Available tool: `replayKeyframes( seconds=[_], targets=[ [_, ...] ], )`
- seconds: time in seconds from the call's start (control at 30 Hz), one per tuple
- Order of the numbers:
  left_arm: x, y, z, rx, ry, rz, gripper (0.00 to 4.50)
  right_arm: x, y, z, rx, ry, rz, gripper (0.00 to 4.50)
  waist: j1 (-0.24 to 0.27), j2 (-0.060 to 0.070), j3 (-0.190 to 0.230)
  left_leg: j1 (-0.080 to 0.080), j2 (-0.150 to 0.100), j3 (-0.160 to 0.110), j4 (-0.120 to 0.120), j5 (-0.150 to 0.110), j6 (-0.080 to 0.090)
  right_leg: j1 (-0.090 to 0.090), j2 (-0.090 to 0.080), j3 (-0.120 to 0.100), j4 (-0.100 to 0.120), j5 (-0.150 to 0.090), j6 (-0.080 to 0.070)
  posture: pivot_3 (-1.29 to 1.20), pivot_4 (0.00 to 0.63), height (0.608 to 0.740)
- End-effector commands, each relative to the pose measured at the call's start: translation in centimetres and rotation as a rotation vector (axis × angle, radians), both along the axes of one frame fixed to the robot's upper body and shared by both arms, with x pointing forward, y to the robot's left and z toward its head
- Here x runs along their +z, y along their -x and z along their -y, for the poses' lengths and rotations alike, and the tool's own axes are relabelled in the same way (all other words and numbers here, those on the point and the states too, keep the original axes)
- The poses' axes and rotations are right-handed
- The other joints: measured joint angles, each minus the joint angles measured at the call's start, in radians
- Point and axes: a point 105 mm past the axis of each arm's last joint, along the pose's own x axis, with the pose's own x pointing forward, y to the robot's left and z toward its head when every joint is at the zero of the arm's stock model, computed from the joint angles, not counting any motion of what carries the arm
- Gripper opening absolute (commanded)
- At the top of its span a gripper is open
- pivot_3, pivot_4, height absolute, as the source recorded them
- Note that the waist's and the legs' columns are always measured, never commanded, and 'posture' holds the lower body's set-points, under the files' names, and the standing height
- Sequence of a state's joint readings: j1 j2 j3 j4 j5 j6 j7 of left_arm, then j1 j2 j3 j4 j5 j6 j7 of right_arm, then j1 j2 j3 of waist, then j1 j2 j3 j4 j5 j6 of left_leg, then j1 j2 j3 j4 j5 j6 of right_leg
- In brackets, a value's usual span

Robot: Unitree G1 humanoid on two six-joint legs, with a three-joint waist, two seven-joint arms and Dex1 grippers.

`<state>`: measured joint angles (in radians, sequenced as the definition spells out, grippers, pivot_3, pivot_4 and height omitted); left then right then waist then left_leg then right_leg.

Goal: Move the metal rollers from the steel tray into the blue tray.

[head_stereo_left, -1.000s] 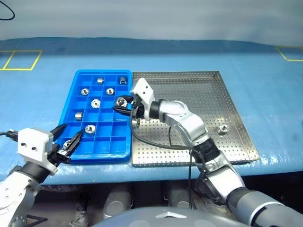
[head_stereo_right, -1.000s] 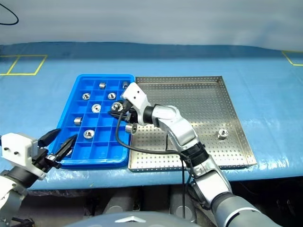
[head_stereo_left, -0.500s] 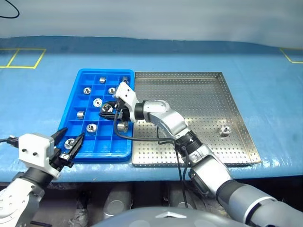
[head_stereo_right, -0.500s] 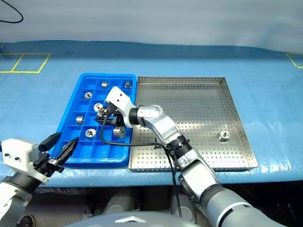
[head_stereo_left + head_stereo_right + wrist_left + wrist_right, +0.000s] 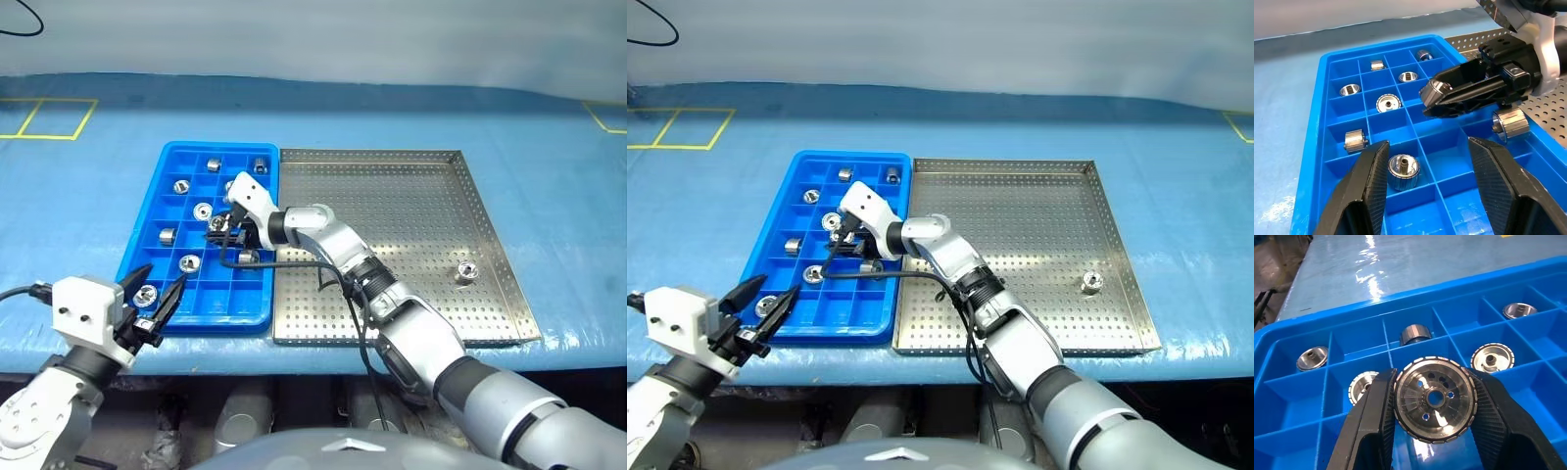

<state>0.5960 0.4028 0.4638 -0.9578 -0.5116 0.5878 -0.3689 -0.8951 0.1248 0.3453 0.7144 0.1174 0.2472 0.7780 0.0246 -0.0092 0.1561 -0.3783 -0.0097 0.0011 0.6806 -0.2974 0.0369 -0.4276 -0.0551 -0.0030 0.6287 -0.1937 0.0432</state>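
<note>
Placement step: right gripper, clamped on a shiny hollow metal roller, should centre over an empty cell of the bright blue gridded plastic tray before releasing; left gripper hangs open nearby.

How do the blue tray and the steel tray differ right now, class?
The blue tray is plastic and split into small square compartments; the steel tray is metal with one open, perforated floor. The blue tray holds several rollers, the steel tray just one roller. The right tool holds a roller over the blue tray, not the steel tray. Both have raised rims and sit side by side.
</note>
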Motion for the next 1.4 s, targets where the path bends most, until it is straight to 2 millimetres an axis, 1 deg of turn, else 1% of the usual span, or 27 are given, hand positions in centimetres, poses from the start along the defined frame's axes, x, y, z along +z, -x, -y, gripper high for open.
replayKeyframes(
  seconds=[0.03,0.2,0.23,0.27,0.43,0.47,0.63,0.73,0.77,0.83,0.9,1.0,1.03,1.07,1.13,1.2,1.27,1.4],
  targets=[
    [1.3,0.1,0.6,-0.018,-0.031,0.058,2.76,2.3,-0.2,-1.4,0.015,-0.056,0.054,1.76,0.0,0.0,0.0,0.0,0.0,0.0,0.0,0.0,0.0,0.0,0.0,0.0,0.0,0.0,0.0,0.19,0.15,0.74],
    [1.3,0.1,0.5,-0.017,-0.033,0.058,2.76,2.1,-0.3,-1.4,0.012,-0.053,0.035,1.76,0.001,0.0,0.0,0.0,0.0,0.0,-0.001,0.0,-0.001,0.0,0.0,0.0,0.0,0.0,0.0,0.19,0.15,0.74],
    [1.3,0.1,0.5,-0.017,-0.034,0.058,2.76,2.1,-0.3,-1.4,0.009,-0.057,0.032,2.48,0.001,0.0,0.0,0.0,0.0,0.0,-0.001,0.0,-0.001,0.0,0.0,0.0,0.0,0.0,0.0,0.19,0.15,0.74],
    [1.3,0.1,0.5,-0.017,-0.034,0.057,2.76,2.1,-0.4,-1.5,0.006,-0.06,0.031,2.7,0.002,0.0,0.0,0.0,0.0,0.0,-0.001,0.0,-0.001,0.0,0.0,0.0,0.0,0.0,0.0,0.19,0.15,0.74],
    [1.2,0.1,0.5,-0.013,-0.037,0.053,2.76,2.5,-0.3,-1.6,0.008,-0.077,0.044,4.38,0.002,0.0,0.0,0.0,0.0,-0.001,-0.001,0.0,-0.001,0.0,0.0,0.0,0.0,0.0,0.0,0.19,0.15,0.74],
    [1.2,0.1,0.5,-0.012,-0.038,0.053,2.76,2.6,-0.3,-1.7,0.006,-0.082,0.053,4.47,0.002,0.0,0.0,0.0,0.0,-0.001,-0.001,0.0,-0.001,0.0,0.0,0.0,0.0,0.0,0.0,0.19,0.15,0.74],
    [1.2,0.0,0.6,-0.018,-0.036,0.053,2.76,3.8,-0.4,-1.4,-0.004,-0.118,0.088,4.47,0.002,0.0,0.0,0.0,0.0,-0.001,-0.001,0.001,-0.001,0.0,0.001,-0.001,0.0,0.0,-0.001,0.18,0.15,0.74],
    [1.0,-0.7,1.0,-0.053,-0.033,0.049,2.76,5.8,-1.0,-0.3,-0.042,-0.159,0.134,4.47,0.001,0.001,0.0,0.0,0.0,-0.002,-0.001,0.001,-0.002,0.0,0.001,-0.001,0.0,0.0,-0.001,0.14,0.15,0.74],
    [0.9,-0.9,1.1,-0.062,-0.033,0.047,2.76,6.2,-1.1,0.0,-0.052,-0.165,0.143,4.47,0.002,0.001,0.001,0.0,0.0,-0.002,-0.001,0.001,-0.002,0.0,0.001,-0.001,0.0,0.0,-0.001,0.13,0.15,0.74],
    [0.8,-1.8,1.8,-0.101,-0.027,0.054,2.76,7.4,-1.7,1.4,-0.102,-0.187,0.172,4.47,0.002,0.001,0.001,0.0,0.0,-0.003,-0.001,0.001,-0.002,0.0,0.001,-0.002,0.0,0.0,-0.001,0.1,0.15,0.74],
    [0.7,-2.7,2.8,-0.148,-0.022,0.066,2.76,8.3,-2.3,3.2,-0.161,-0.2,0.197,4.47,0.002,0.001,0.001,0.0,0.0,-0.003,-0.001,0.001,-0.002,0.0,0.001,-0.002,0.0,0.0,-0.001,0.07,0.15,0.74],
    [0.9,-4.2,4.5,-0.221,0.023,0.104,2.76,8.9,-3.0,6.4,-0.265,-0.207,0.216,4.47,-0.001,0.001,0.0,0.0,-0.001,-0.004,0.0,0.001,-0.002,0.002,0.0,-0.002,0.0,0.0,0.0,0.02,0.15,0.74],
    [0.9,-4.7,5.1,-0.243,0.044,0.12,2.76,9.0,-3.1,7.5,-0.302,-0.21,0.219,4.47,-0.003,0.001,0.0,0.0,-0.001,-0.004,0.0,0.001,-0.002,0.002,0.0,-0.002,0.0,0.0,0.0,0.01,0.15,0.74],
    [1.0,-5.0,5.5,-0.256,0.056,0.129,2.76,9.0,-3.2,8.1,-0.325,-0.211,0.221,4.47,-0.009,0.001,0.0,0.0,-0.001,-0.004,0.0,0.001,-0.002,0.002,0.0,-0.002,0.0,0.0,0.0,-0.01,0.15,0.74],
    [0.8,-5.8,7.2,-0.327,0.141,0.143,2.76,9.0,-3.2,10.5,-0.406,-0.213,0.222,4.47,-0.021,0.002,0.0,-0.001,-0.001,-0.003,0.0,0.001,-0.002,0.002,-0.001,-0.002,0.0,0.001,0.001,-0.04,0.15,0.74],
    [0.5,-6.3,8.9,-0.406,0.202,0.132,2.76,8.8,-2.9,12.1,-0.461,-0.208,0.22,4.47,-0.036,0.002,0.0,-0.002,-0.001,-0.003,0.0,0.001,-0.001,0.001,-0.002,-0.002,0.0,0.002,0.004,-0.08,0.15,0.74],
    [0.5,-6.8,10.1,-0.467,0.246,0.133,2.76,8.5,-2.2,12.6,-0.476,-0.206,0.214,4.47,-0.055,0.002,0.0,-0.002,-0.001,-0.002,-0.001,0.0,0.0,0.0,-0.002,-0.002,0.001,0.003,0.005,-0.11,0.15,0.74],
    [0.7,-7.9,13.2,-0.607,0.322,0.12,2.76,8.1,-1.1,12.3,-0.486,-0.208,0.201,4.47,-0.092,0.002,0.0,-0.002,0.0,-0.001,0.0,-0.001,0.001,-0.001,-0.001,-0.002,0.001,0.003,0.005,-0.14,0.15,0.74]
  ],
)
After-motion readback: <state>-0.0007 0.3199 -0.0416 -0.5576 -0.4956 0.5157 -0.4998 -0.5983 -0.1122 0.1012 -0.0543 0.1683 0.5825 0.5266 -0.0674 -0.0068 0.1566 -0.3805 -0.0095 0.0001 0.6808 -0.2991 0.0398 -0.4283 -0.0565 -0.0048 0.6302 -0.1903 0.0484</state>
